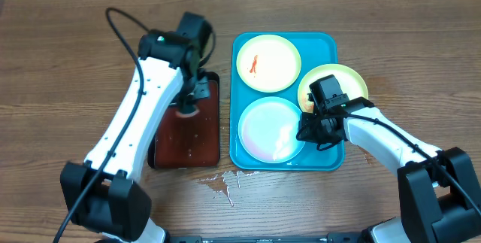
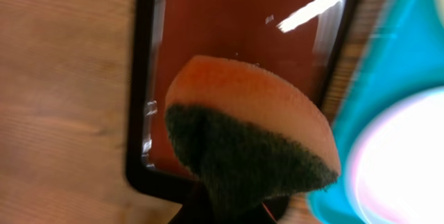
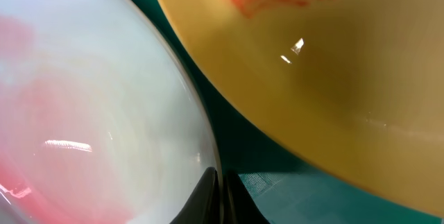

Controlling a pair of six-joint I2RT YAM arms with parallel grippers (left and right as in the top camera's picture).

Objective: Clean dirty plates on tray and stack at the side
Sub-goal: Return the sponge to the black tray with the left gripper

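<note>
Overhead, L to R: left gripper (image 1: 188, 101) clamped on sponge (image 2: 250, 134) over dark red tray (image 1: 188, 144). On turquoise tray (image 1: 235, 85): smeared yellow-green plate (image 1: 268, 62) at back, blue-white plate (image 1: 270, 129) in front. 2nd yellow-green plate (image 1: 342, 79) overlaps its R rim, where right gripper (image 1: 310, 126) has tips together by blue-white plate's edge.

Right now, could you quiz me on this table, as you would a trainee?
1. True or false: the left gripper holds a sponge.
2. How many plates show from overhead?
3. What lies under the sponge? A. the dark red tray B. a plate C. a cup

Key: 1 true; 2 three; 3 A.
</note>
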